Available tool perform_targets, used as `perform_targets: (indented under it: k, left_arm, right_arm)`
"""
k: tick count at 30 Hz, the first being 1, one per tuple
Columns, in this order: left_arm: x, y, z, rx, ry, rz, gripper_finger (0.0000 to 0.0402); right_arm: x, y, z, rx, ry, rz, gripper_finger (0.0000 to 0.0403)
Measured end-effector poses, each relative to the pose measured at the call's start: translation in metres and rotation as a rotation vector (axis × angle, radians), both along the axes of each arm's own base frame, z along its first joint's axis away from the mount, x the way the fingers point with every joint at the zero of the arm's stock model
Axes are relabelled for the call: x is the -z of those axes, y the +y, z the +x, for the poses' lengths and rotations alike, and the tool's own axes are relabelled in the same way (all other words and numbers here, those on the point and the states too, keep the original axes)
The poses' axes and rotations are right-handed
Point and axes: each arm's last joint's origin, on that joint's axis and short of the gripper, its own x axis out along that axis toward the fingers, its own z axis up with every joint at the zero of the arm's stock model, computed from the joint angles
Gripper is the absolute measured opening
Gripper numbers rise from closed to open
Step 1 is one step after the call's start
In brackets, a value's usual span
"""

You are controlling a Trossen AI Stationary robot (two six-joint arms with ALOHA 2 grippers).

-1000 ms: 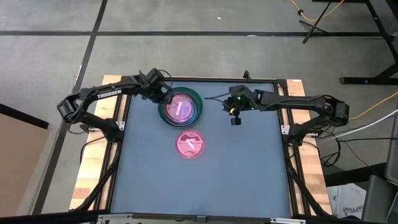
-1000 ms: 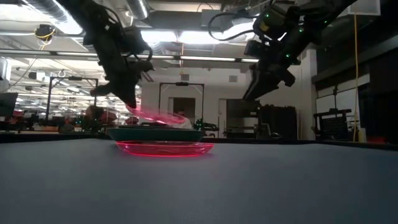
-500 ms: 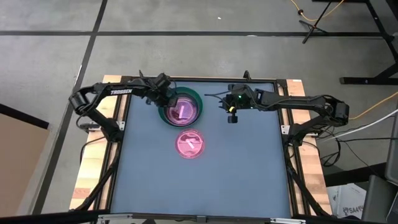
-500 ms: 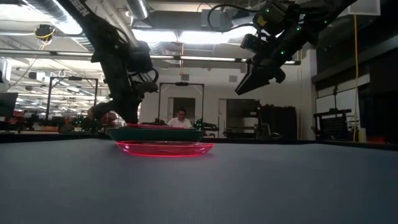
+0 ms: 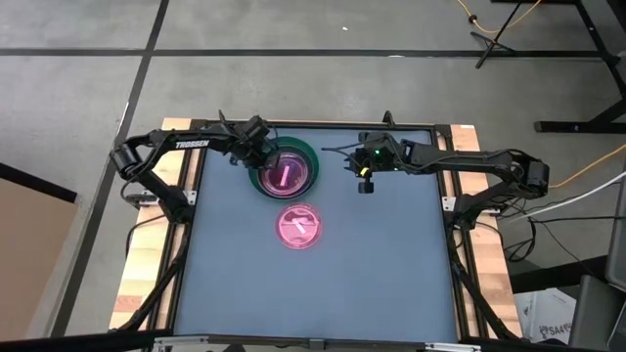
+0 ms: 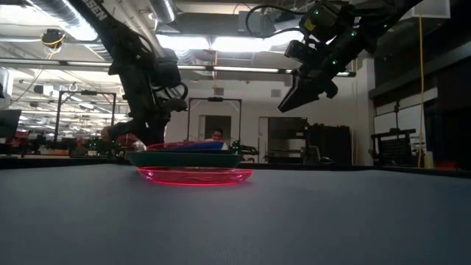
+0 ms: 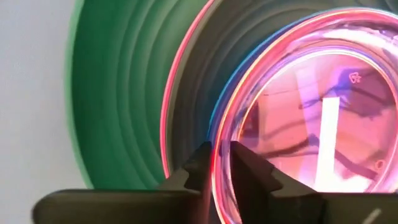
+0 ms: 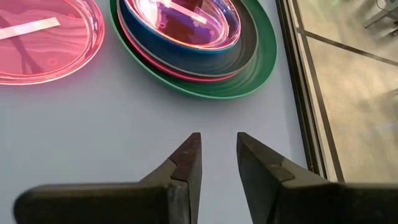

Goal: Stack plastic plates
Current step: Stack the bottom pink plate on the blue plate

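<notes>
A stack of plates sits at the table's far middle. Its bottom plate is a large dark green one (image 5: 312, 156), with grey, pink and cyan rims above it (image 8: 186, 59). A translucent pink plate (image 5: 284, 172) lies on top. My left gripper (image 5: 258, 152) is at the stack's far left rim, opening on that top plate. Another translucent pink plate (image 5: 299, 226) lies flat on the table just near of the stack. My right gripper (image 5: 364, 184) hangs above the table to the right of the stack, open and empty. My left gripper has let go of the top translucent pink plate's rim (image 7: 219, 140), which is still between its two fingers, one inside the plate and one outside. The fingers come from the table's far left, slanting down. The plate lies level on the stack (image 6: 193, 146).
The table's raised frame (image 8: 292, 74) runs close behind the stack. The grey tabletop (image 5: 323, 293) stretches bare toward the near edge. In the low view, a person shows in the room beyond the stack (image 6: 215, 135).
My left gripper has gone down with the top pink plate. The plate was tilted above the stack and now lies level on it. My right gripper has gone slightly toward the far edge and tipped from pointing down to slanting.
</notes>
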Motion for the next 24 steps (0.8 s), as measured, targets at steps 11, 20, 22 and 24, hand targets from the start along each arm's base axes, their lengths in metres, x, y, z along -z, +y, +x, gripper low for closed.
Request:
perform_targets:
  k: [11, 20, 22, 24]
  left_arm:
    - [-0.008, -0.003, 0.001, 0.035, -0.093, -0.053, 0.0089]
    - [-0.020, -0.006, -0.001, 0.029, -0.144, -0.042, 0.0085]
    - [-0.021, -0.006, -0.001, 0.034, -0.150, -0.051, 0.0085]
    - [-0.020, -0.006, -0.001, 0.037, -0.151, -0.059, 0.0086]
  right_arm:
    - [0.000, 0.000, 0.000, -0.001, 0.001, -0.001, 0.0092]
    - [0.000, 0.000, 0.000, -0.001, 0.003, 0.000, 0.0092]
    - [0.000, 0.000, 0.000, -0.001, 0.003, 0.000, 0.0092]
    - [0.000, 0.000, 0.000, -0.001, 0.003, 0.000, 0.0092]
